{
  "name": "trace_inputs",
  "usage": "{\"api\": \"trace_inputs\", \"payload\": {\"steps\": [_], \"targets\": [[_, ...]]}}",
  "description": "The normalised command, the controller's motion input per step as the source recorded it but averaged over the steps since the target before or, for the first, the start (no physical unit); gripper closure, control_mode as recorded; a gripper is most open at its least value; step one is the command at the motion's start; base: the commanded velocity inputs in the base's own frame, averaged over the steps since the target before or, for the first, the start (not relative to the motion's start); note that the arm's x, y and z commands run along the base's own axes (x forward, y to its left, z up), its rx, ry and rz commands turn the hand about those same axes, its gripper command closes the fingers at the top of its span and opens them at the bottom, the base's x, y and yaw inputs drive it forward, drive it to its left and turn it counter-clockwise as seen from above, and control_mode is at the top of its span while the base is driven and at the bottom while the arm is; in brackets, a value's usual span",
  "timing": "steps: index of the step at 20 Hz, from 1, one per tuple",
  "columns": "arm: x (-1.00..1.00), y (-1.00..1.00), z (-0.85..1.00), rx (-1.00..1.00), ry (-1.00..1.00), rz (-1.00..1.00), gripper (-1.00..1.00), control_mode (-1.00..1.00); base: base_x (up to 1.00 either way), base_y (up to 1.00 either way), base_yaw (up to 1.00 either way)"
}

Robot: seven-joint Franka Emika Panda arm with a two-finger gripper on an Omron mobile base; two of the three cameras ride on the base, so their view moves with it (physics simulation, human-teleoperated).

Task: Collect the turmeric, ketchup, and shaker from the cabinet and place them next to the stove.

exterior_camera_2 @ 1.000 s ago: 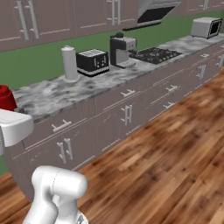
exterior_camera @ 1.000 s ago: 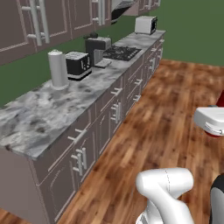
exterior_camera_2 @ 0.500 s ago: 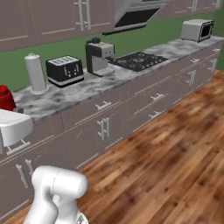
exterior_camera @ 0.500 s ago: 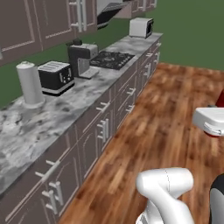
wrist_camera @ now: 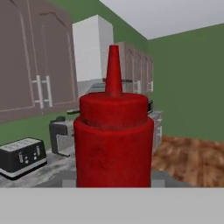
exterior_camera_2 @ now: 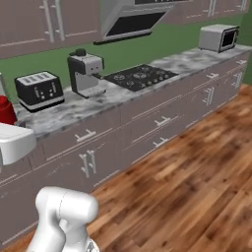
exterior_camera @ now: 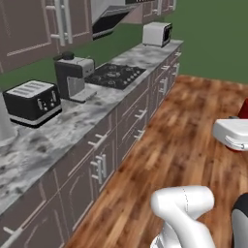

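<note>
The whole scene has slid across both base views over the last second, which is the base driving along the counter and not the things moving: the flat black gas cooktop with its grates, small and far in the upper middle a second ago, now sits larger and nearer in the upper centre of the left base view and in the upper centre-right of the right base view. The black four-slot toaster has drifted to the left edge, and the silver-and-black coffee machine stands between it and the cooktop. The red squeeze bottle with the narrow pointed nozzle stands upright in the centre of the hand view, very close to the lens, and a sliver of its red body peeps out at the left edge of the right base view above the white hand. The gripper's fingers show on either side of the bottle, the jaws stand apart by the bottle's width and the bottle rides steady with the hand, so I judge them clamped on it. The ketchup is thus in transit toward the stove, with setting it down on the grey marbled counter beside the cooktop still to come.
</note>
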Motion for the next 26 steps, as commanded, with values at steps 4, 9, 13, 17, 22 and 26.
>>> {"api": "trace_inputs", "payload": {"steps": [4, 9, 13, 17, 22, 26], "targets": [[0.0, 0.0, 0.0, 0.0, 0.0, 0.0, 1.0, 1.0, 1.0, -0.67, 0.12], [0.0, 0.0, 0.0, 0.0, 0.0, 0.0, 1.0, 1.0, 1.0, -0.61, 0.15], [0.0, 0.0, 0.0, 0.0, 0.0, 0.0, 1.0, 1.0, 1.0, -0.53, 0.19], [0.0, 0.0, 0.0, 0.0, 0.0, 0.0, 1.0, 1.0, 1.0, -0.49, 0.22], [0.0, 0.0, 0.0, 0.0, 0.0, 0.0, 1.0, 1.0, 1.0, -0.28, 0.29], [0.0, 0.0, 0.0, 0.0, 0.0, 0.0, 1.0, 1.0, 1.0, -0.11, 0.41]]}}
